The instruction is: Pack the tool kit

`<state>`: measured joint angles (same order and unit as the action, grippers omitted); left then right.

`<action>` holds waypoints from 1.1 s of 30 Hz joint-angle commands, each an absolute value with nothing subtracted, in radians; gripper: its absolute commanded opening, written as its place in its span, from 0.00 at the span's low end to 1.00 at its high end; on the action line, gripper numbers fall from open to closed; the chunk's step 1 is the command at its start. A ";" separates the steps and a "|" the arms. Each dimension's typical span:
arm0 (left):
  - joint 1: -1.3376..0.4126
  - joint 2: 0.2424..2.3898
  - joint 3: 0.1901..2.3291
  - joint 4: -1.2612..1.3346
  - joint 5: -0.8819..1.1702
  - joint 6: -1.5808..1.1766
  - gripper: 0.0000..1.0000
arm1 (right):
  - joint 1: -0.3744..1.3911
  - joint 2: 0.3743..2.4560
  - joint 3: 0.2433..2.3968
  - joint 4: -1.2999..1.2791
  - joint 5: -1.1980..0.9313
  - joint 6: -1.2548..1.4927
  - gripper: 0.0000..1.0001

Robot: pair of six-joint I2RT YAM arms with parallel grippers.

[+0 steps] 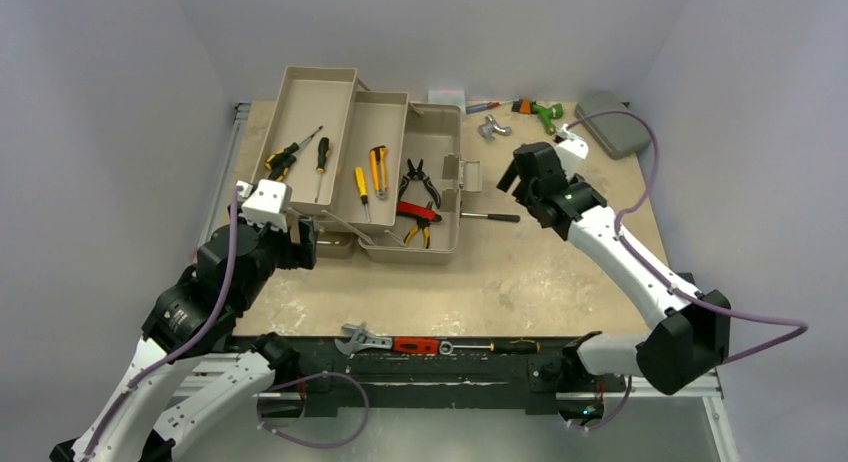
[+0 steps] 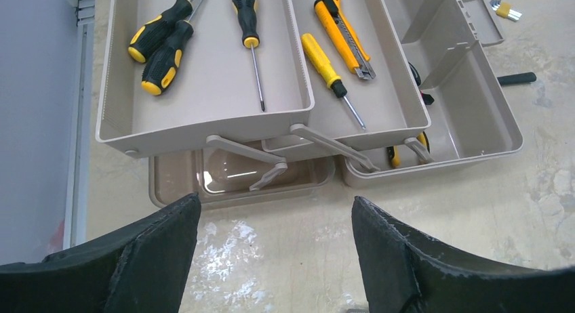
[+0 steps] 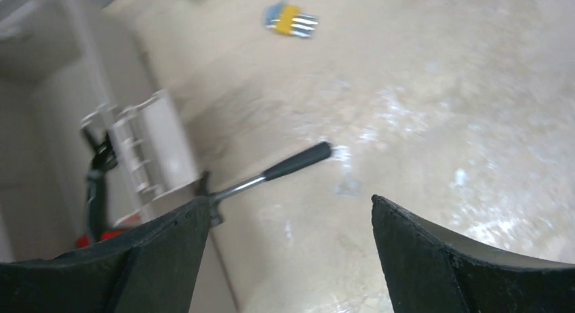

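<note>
Worn tan table [image 1: 560, 272]: a wrench [image 1: 360, 339] waits at your near edge; left gripper [image 2: 274, 199] and right gripper [image 3: 289, 198] both hang spread, empty. Toolbox [image 1: 437, 132] sits open mid-left, trays folded out. Likely mid-gathering: next, lower your right onto the black-handled tool [image 3: 298, 160] just beside the box and pinch its handle.

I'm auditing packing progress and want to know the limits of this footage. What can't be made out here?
- Left wrist view: pliers in the toolbox bottom, mostly hidden under the fold-out trays.
- Right wrist view: motion-blurred; the black-handled tool has its tip lost behind the right gripper.
- Top view: small tools along the far edge, too small to identify.
</note>
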<state>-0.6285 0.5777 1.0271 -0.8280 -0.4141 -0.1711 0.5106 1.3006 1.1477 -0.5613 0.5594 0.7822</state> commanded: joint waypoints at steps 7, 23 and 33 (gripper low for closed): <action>-0.624 0.588 1.022 -0.794 -0.397 -0.152 0.79 | 0.311 1.412 1.135 -0.793 0.454 1.283 0.83; -0.624 0.555 1.020 -0.807 -0.448 -0.150 0.78 | 0.249 1.849 1.352 -0.875 0.231 1.476 0.71; -0.623 0.543 1.020 -0.810 -0.450 -0.149 0.78 | 0.232 1.943 1.420 -0.871 0.225 1.574 0.60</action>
